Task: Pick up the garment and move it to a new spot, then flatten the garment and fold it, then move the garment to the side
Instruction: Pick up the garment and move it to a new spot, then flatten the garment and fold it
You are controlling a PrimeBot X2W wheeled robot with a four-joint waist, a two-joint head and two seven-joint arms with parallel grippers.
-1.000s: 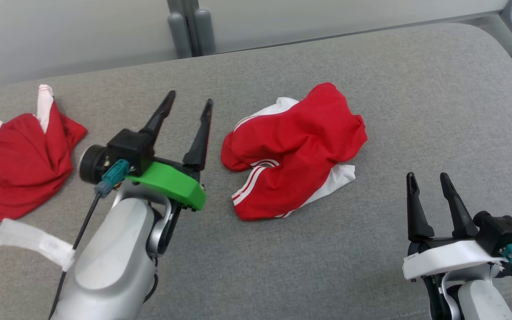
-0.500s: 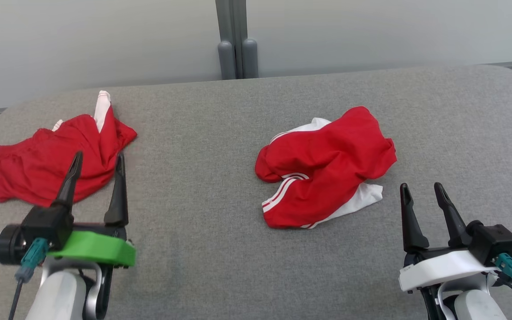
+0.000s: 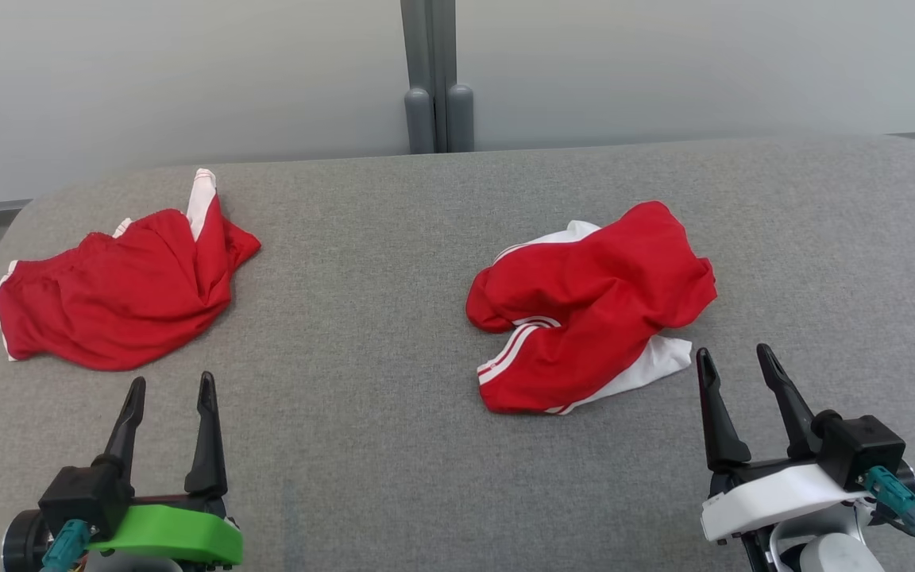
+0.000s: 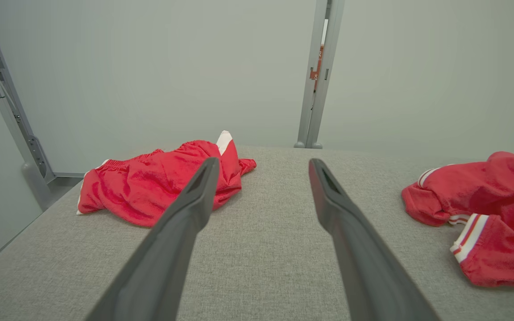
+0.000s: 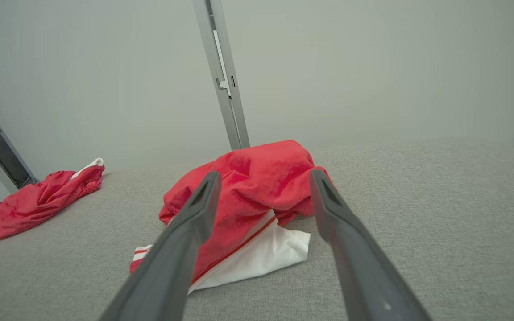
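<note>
Both arms are low at the near side of the grey padded bench (image 3: 362,349). The left gripper (image 3: 171,380) has its fingers spread and nothing between them, and so does the right gripper (image 3: 734,350). The red-and-white shorts (image 3: 592,306) sit crumpled right of centre, their white corner just beside the right gripper's fingertips. A second red garment (image 3: 116,298) lies near the bench's rounded far-left corner, close to the left edge. Between the two there's a wide bare stretch of grey, and more bare room right of the shorts up to the rounded far-right corner. A grey post (image 3: 435,79) stands behind the far edge. The bench's near edge is cut off. The shorts are too bunched to make out legs or waistband.
</note>
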